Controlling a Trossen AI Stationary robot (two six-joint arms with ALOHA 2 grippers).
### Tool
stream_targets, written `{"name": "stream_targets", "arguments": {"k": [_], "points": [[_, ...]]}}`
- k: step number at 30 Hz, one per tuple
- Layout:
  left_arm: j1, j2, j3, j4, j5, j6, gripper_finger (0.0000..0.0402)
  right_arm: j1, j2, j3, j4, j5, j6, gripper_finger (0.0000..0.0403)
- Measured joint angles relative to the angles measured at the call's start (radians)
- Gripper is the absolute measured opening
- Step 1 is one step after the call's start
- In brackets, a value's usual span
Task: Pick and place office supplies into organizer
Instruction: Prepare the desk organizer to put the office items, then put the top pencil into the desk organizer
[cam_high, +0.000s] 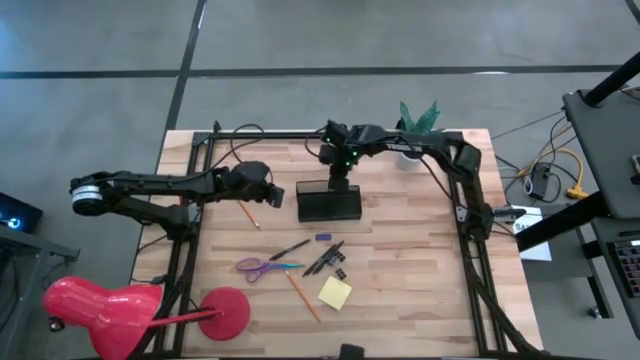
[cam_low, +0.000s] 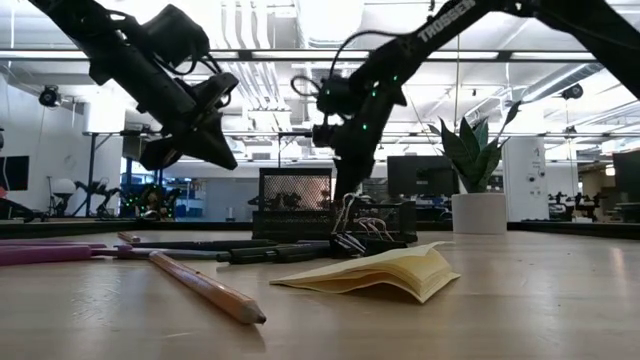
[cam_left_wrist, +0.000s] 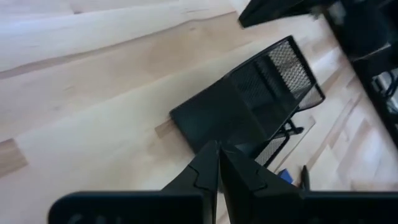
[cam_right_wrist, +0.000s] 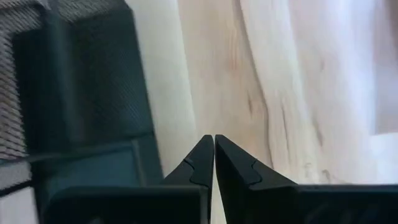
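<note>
While both arms hang above the table, the right gripper (cam_high: 338, 180) has its fingers pressed together on nothing, directly over the back edge of the organizer (cam_high: 329, 203). Off to that organizer's side, the left gripper (cam_high: 278, 197) is likewise closed and empty, its tip pointing at the mesh. Nearer the front edge lie the scissors (cam_high: 262, 266), black pens (cam_high: 325, 258), pencil (cam_high: 303, 297) and sticky-note pad (cam_high: 335, 292), all loose on the wood
</note>
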Motion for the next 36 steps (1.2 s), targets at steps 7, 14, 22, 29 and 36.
{"name": "stream_targets", "arguments": {"k": [7, 14, 22, 29, 36], "points": [[0.000, 0.000, 0.001, 0.015, 0.000, 0.000, 0.0000, 0.018, 0.022, -0.010, -0.039, -0.045, -0.069, 0.0008], [0.000, 0.000, 0.001, 0.014, 0.000, 0.008, 0.0000, 0.046, 0.022, -0.011, -0.050, -0.116, -0.097, 0.0008], [0.000, 0.000, 0.001, 0.007, 0.003, 0.008, 0.0000, 0.045, 0.021, -0.010, -0.027, -0.075, -0.073, 0.0008], [0.000, -0.010, 0.001, 0.002, 0.010, 0.009, 0.0000, 0.047, -0.016, -0.010, 0.072, 0.069, -0.052, 0.0008], [-0.001, -0.052, 0.088, -0.093, -0.090, 0.069, 0.0010, 0.040, -0.132, -0.008, 0.190, 0.122, -0.006, 0.0009]]}}
